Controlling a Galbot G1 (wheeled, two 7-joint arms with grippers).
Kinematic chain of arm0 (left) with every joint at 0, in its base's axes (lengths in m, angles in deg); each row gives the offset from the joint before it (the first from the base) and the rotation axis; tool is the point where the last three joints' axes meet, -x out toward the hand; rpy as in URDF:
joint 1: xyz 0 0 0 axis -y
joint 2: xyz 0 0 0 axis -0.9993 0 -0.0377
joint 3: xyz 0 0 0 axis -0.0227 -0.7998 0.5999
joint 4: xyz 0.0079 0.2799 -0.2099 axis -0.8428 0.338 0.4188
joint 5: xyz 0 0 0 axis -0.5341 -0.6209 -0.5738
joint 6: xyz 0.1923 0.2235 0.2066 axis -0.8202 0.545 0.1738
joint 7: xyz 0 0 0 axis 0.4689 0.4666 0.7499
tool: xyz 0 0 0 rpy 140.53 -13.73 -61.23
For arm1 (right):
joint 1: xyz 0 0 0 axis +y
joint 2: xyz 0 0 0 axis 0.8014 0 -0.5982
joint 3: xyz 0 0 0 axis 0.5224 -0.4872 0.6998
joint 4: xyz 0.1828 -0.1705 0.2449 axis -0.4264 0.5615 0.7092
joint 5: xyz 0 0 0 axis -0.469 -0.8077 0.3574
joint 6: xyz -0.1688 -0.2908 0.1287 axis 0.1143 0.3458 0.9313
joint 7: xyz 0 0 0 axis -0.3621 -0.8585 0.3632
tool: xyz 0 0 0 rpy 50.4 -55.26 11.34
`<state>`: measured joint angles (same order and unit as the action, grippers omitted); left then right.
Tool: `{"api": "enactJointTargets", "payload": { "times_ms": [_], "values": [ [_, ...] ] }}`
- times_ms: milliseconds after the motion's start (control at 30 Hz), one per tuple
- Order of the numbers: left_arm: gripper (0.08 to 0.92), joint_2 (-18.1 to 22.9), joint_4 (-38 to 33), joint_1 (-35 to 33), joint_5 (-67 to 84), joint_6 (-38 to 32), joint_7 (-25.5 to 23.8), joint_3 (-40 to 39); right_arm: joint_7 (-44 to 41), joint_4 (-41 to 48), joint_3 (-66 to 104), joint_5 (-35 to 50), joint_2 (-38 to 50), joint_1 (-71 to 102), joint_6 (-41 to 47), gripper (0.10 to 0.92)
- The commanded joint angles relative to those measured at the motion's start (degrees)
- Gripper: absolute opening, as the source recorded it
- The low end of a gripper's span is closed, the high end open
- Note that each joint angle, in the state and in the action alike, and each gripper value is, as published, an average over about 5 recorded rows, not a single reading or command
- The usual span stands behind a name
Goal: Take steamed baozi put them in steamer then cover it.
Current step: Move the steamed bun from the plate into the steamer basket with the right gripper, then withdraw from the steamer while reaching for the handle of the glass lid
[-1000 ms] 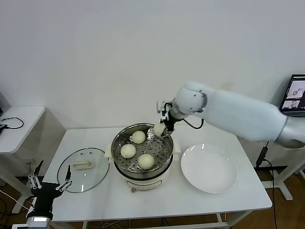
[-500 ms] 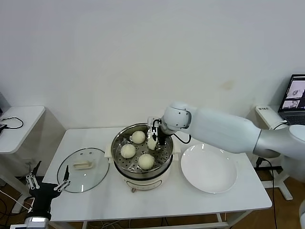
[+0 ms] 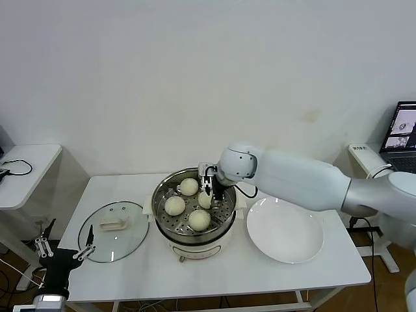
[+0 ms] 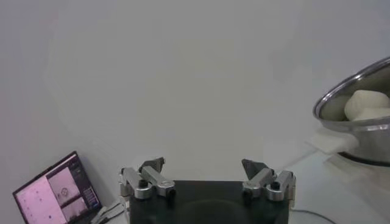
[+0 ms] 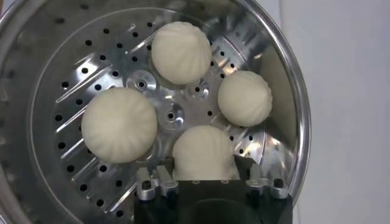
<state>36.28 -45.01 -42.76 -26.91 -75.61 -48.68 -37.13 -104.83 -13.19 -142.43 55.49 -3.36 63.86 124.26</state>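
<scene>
The steamer [image 3: 160,209] stands mid-table, a shiny pot with a perforated tray [image 5: 79,73] on a cream base. Three baozi [image 5: 181,52] [image 5: 244,97] [image 5: 119,125] lie on the tray. A fourth baozi [image 5: 204,152] rests on the tray between the spread fingers of my right gripper [image 5: 202,167], which stands open. In the head view that gripper [image 3: 208,190] reaches down inside the pot just right of its centre. The cover [image 3: 114,240], clear glass with a cream handle, lies flat on the table left of the steamer. My left gripper [image 3: 62,250] is held open near the table's front left corner.
A bare white plate [image 3: 285,229] sits right of the steamer. A small side table [image 3: 26,169] with a cable stands at the far left. A lit laptop screen [image 3: 406,130] is beyond the right edge. The table's front strip is bare.
My right gripper carried the fourth baozi from above the pot's far right rim down onto the tray, then its fingers spread apart. The left arm stayed still.
</scene>
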Motion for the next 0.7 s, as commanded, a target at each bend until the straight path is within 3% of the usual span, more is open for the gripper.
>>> {"api": "enactJointTargets", "payload": {
  "times_ms": [33,233,367,500,700],
  "values": [
    [0.823,-0.4,0.4,0.4,0.3,0.0,-0.1,0.0,-3.2,-3.6,2.8,0.4,4.9,-4.4,-1.1,0.804],
    [0.823,-0.9,1.5,1.0,1.2,0.0,-0.3,-0.4,3.3,-11.9,8.5,4.4,13.1,-3.2,-1.0,0.822],
    [0.823,-1.2,2.3,1.3,1.5,-0.3,-0.4,-0.9,18.1,-17.7,14.7,10.6,18.5,4.5,-3.0,0.823],
    [0.823,-1.4,3.0,1.8,2.6,-1.6,-0.5,-1.3,34.8,-22.1,25.3,16.0,23.5,18.1,-9.2,0.823],
    [0.823,-0.5,4.0,2.5,3.3,-3.4,-0.2,-2.1,44.9,-25.7,49.2,11.9,25.7,46.7,-22.8,0.823]
  ]
}}
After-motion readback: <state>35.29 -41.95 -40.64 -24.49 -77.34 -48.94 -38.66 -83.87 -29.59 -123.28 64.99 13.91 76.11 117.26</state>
